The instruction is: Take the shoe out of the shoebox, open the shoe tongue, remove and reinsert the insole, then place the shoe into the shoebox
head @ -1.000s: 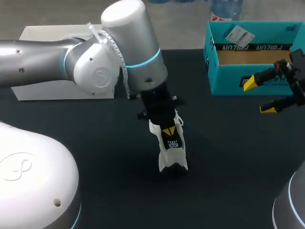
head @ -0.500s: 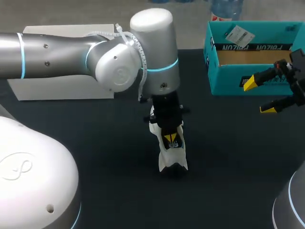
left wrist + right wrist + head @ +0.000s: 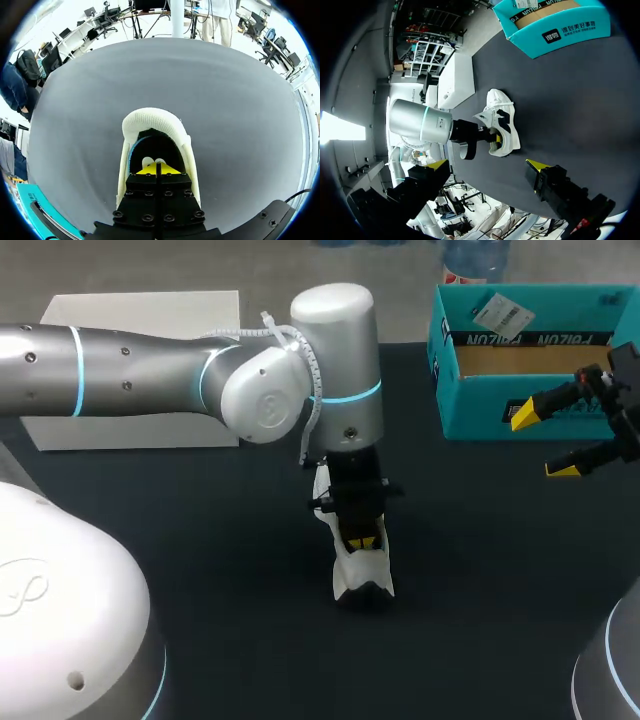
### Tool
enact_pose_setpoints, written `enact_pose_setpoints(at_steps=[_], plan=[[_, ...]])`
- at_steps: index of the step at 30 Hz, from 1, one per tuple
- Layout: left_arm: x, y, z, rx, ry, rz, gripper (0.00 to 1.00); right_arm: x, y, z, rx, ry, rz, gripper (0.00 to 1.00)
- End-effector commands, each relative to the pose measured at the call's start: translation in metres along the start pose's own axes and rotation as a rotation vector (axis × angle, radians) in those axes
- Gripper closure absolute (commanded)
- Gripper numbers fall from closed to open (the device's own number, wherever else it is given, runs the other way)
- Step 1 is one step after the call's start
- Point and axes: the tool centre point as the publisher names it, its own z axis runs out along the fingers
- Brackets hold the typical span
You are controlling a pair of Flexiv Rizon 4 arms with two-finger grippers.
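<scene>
The white shoe [image 3: 362, 578] sits on the surface [image 3: 480, 570], well apart from the shoebox [image 3: 480, 405]. The left pincer [image 3: 156, 170], tips pressed together, pokes inside it. A pull could tip the shoe, since nothing holds it down. The right pincer [image 3: 541, 442] hangs spread beside the shoebox.
</scene>
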Motion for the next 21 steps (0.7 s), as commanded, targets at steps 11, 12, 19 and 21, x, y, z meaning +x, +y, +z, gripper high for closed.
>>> enact_pose_setpoints(at_steps=[11, 12, 19, 21], plan=[[0.005, -0.001, -0.002, -0.049, -0.048, -0.002, 1.00, 0.000, -0.001, 0.001, -0.002, -0.002, 0.001, 0.00], [0.004, -0.002, -0.008, -0.048, -0.059, -0.003, 1.00, 0.000, -0.001, 0.001, -0.002, -0.002, 0.001, 0.00], [0.001, -0.006, -0.021, -0.051, -0.095, 0.005, 1.00, 0.000, -0.001, 0.001, -0.002, -0.002, 0.001, 0.00], [-0.001, -0.007, -0.015, -0.045, -0.093, 0.007, 1.00, 0.000, -0.001, 0.001, -0.002, -0.002, 0.001, 0.00]])
